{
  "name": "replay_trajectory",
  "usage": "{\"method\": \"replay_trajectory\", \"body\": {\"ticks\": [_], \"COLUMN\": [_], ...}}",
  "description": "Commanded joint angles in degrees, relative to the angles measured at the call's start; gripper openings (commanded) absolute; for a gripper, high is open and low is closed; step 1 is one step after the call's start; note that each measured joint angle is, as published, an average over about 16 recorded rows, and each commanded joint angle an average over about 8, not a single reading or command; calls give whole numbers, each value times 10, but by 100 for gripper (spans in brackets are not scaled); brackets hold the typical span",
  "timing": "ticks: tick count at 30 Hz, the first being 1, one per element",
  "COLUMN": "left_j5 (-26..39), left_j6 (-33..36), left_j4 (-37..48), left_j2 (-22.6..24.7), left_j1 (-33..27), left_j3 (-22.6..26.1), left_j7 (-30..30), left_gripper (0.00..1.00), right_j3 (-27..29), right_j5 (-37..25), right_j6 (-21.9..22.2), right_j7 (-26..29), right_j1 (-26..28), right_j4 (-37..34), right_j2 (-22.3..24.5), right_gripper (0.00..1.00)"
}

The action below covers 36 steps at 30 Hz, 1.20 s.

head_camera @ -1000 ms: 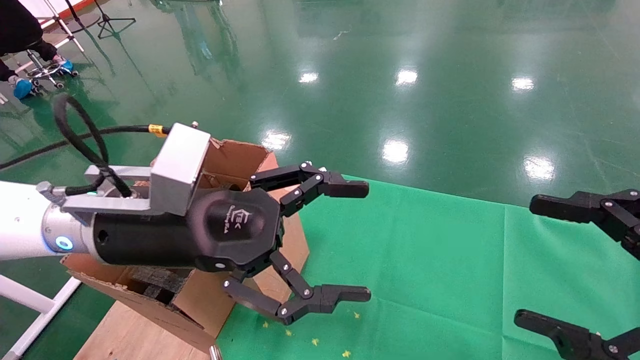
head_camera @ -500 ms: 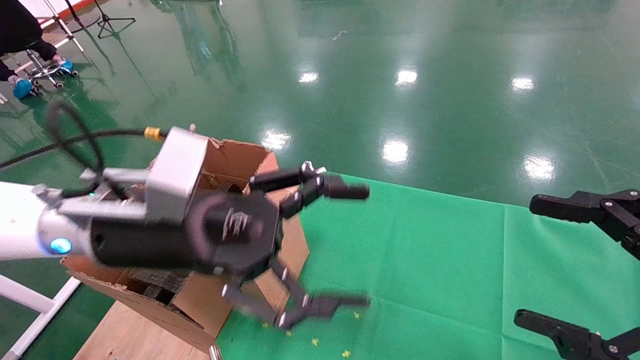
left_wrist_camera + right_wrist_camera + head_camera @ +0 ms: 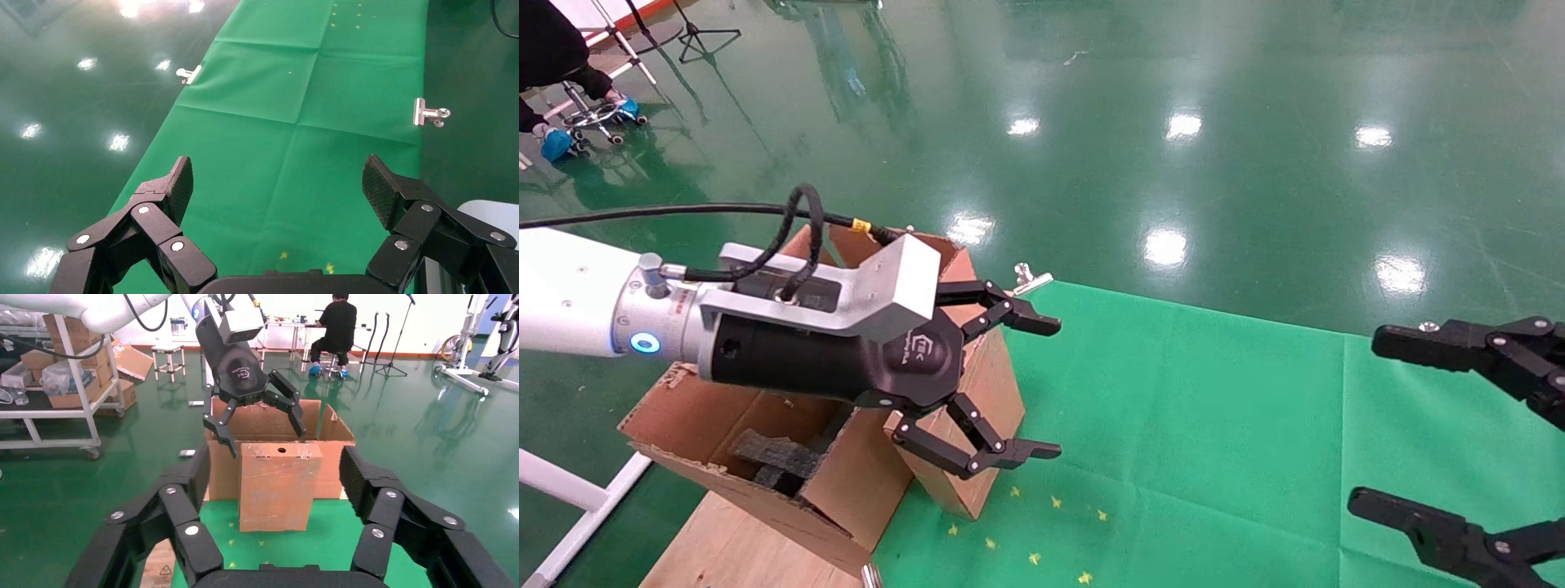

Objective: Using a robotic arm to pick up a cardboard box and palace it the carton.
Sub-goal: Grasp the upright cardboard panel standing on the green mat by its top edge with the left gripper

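- Your left gripper [image 3: 1042,388] is hanging above the carton [image 3: 846,482] at the green cloth's [image 3: 1214,425] left edge, fingers spread wide and holding nothing.
- The cardboard box [image 3: 278,484] is standing upright on the cloth, touching the carton's right wall.
- Your right gripper [image 3: 1397,425] is hovering spread at the right edge, gripping nothing.

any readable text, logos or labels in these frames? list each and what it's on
Logo mark with small lettering on the left hand housing: too small to read in the head view and the right wrist view.
Red print on the silver wrist collar of the robotic arm: illegible.
Carton, cable's yellow band, right hand: no text visible.
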Motion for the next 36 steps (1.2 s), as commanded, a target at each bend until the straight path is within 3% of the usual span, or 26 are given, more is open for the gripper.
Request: {"method": "replay_trajectory", "body": {"ticks": [1,8,12,23,36], "left_j5": [-2,167,231,299,340], "left_j6": [-2,9,15,-1,-55], "left_j4": [3,-23,-23,-23,-25], "left_j2": [-2,12,29,45,52], "left_j1": [2,-91,-139,-166,-125], "left_j3": [-1,67,102,150,165], "left_j7": [1,-115,-191,-411,-496], "left_gripper": [100,100,100,100,100], "right_j3": [0,0,0,0,0], "right_j5": [0,0,0,0,0], "right_j6": [0,0,0,0,0], "right_j7": [0,0,0,0,0], "right_j1": [0,0,0,0,0], "right_j4": [0,0,0,0,0], "right_j2": [0,0,0,0,0], "right_gripper": [0,0,0,0,0]}}
